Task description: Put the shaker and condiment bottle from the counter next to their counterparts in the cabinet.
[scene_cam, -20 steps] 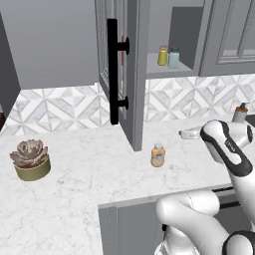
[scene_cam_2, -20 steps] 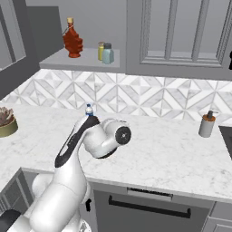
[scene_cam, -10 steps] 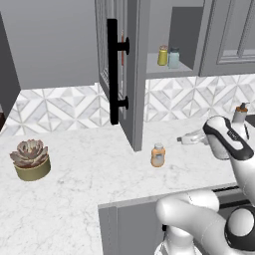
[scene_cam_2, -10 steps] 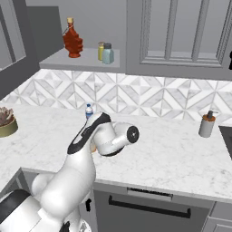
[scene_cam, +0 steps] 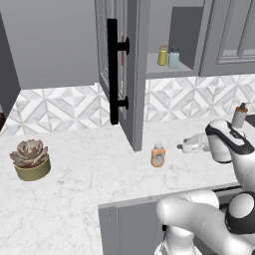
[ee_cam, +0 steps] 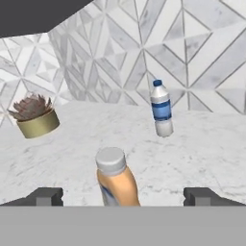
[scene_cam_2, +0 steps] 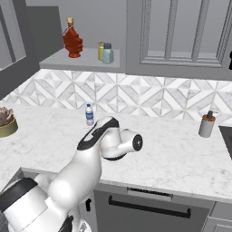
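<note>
My hand [ee_cam: 123, 197] gapes wide short of the condiment bottle [ee_cam: 116, 178], holding nothing; closing off-centre could topple it across the worktop [scene_cam: 89, 174]

I count one orange condiment bottle [scene_cam: 158, 155] on my counter [scene_cam: 89, 174], one small water bottle [ee_cam: 161, 109], one potted succulent [scene_cam: 31, 159] and one grey pump dispenser [scene_cam_2: 207, 124]. On the cabinet shelf [scene_cam_2: 81, 59] I see one red bottle [scene_cam_2: 72, 40], one yellow bottle [scene_cam_2: 101, 50] and one teal shaker [scene_cam_2: 108, 53].
</note>
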